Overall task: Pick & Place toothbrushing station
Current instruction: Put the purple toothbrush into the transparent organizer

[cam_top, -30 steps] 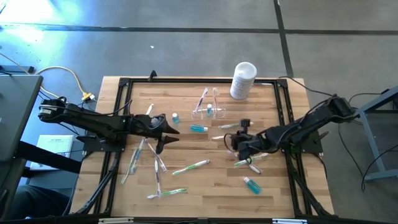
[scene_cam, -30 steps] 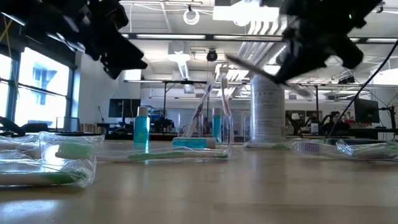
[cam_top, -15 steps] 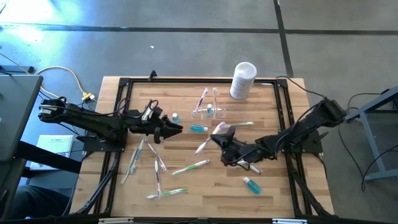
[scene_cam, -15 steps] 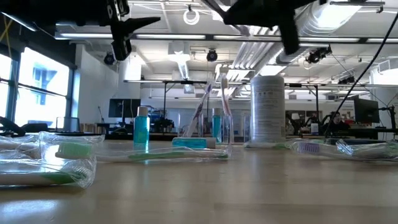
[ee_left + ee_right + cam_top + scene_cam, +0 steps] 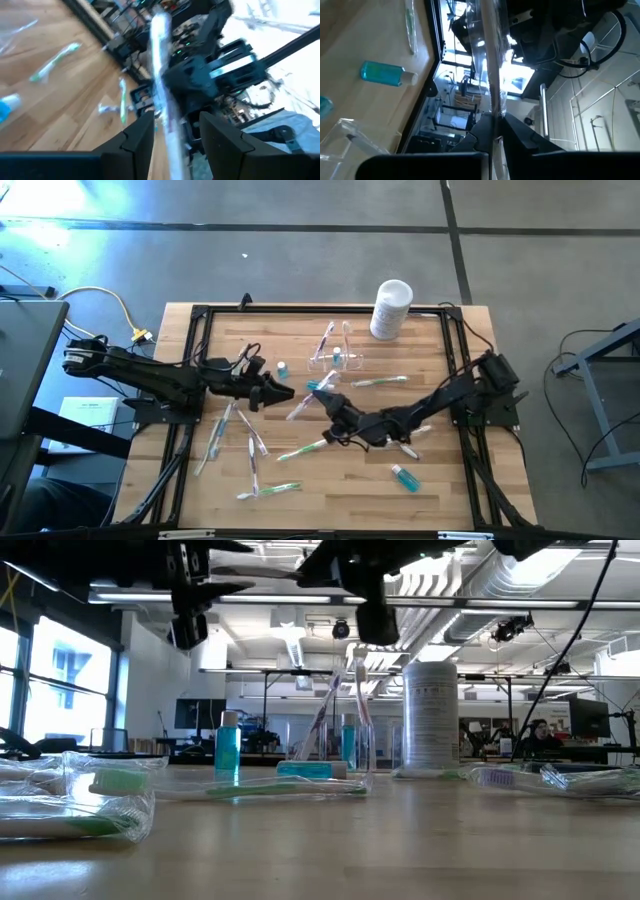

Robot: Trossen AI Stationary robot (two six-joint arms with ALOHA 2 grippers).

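The toothbrushing station (image 5: 335, 356), a clear holder with toothbrushes upright in it, stands on the table's far middle; the low view shows it too (image 5: 335, 735). My right gripper (image 5: 325, 402) reaches across mid-table, above the board, shut on a toothbrush in a clear wrapper (image 5: 300, 408). My left gripper (image 5: 283, 392) is open just left of it. In the left wrist view the wrapped toothbrush (image 5: 161, 75) runs between the left gripper's (image 5: 175, 132) two fingers; whether they touch it I cannot tell. My right gripper pinches the wrapped toothbrush near the middle (image 5: 492, 107) between its two fingers (image 5: 512, 131). The fingers come about level from the table's right side. The toothbrush sticks out beyond the fingertips toward the left gripper, lifted clear of the table.
A white cylindrical container (image 5: 390, 308) stands at the far edge, right of the station. Several wrapped toothbrushes (image 5: 250, 448) lie near and left. A teal tube (image 5: 320, 387) and a teal bottle (image 5: 405, 477) lie on the board. A black rail (image 5: 200, 315) frames the table.
My right gripper has swept toward the table's left, up to the left gripper, rolling its wrist and carrying the wrapped toothbrush clear of the table. My left gripper has rolled and tipped up to level, staying about where it was.
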